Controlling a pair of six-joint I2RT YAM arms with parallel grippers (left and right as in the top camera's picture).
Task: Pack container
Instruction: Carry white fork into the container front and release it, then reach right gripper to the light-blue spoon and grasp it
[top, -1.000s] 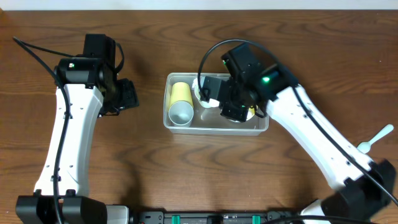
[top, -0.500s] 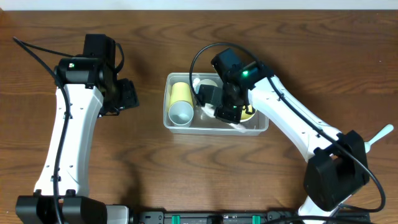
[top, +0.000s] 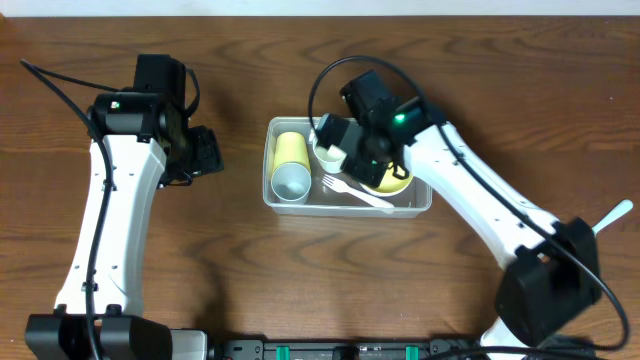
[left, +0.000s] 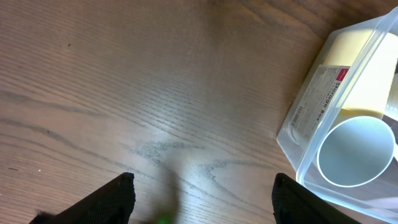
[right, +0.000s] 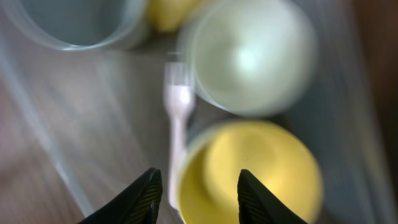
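Note:
The clear plastic container sits mid-table. It holds a yellow cup on its side, a white fork, a small white bowl and a yellow bowl. My right gripper hovers over the container, open and empty; its wrist view shows the fork, the white bowl and the yellow bowl below the jaws. My left gripper is open and empty over bare table left of the container, whose corner and cup show in its view.
A white plastic spoon lies on the table at the far right edge. The brown wooden table extends around the container. The table's far edge runs along the top.
The white fork now lies loose in the container. My right gripper has let it go, opened and come down a little. The left arm has not moved.

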